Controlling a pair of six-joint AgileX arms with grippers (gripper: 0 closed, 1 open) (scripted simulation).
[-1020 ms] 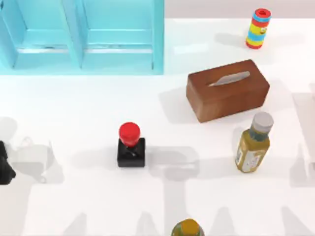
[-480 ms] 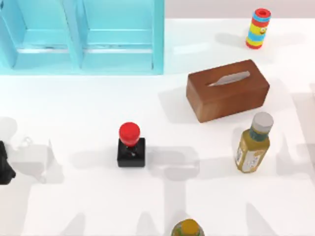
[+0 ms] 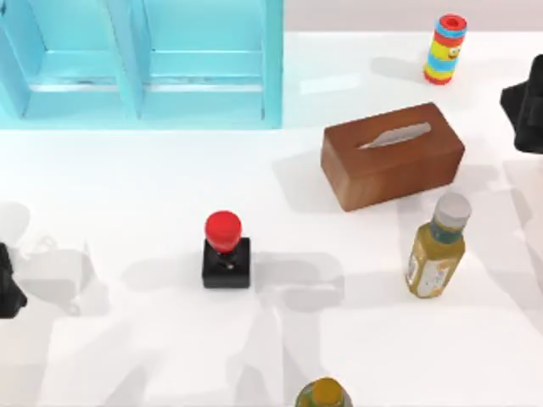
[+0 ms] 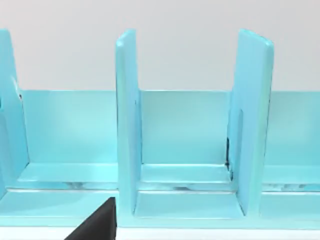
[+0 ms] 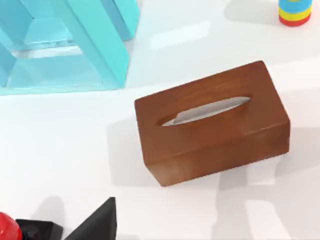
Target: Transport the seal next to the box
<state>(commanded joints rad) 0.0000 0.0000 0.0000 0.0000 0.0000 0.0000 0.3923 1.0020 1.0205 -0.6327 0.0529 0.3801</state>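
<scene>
Red-knobbed seal (image 3: 226, 251) stands untouched mid-table, well apart from the wooden tissue box (image 3: 392, 155). We judge the approach just beginning; our right arm (image 3: 528, 106) must descend over it. Finger states: cannot tell.

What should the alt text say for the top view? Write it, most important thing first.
A red-knobbed seal stands alone mid-table, apart from the wooden tissue box toward the right. The right arm enters at the right edge beside the box; the left arm sits at the left edge.

Bare table (image 3: 127, 178) surrounds the seal (image 3: 226, 251) — bottle (image 3: 436, 247) crowds the box (image 3: 392, 155).
</scene>
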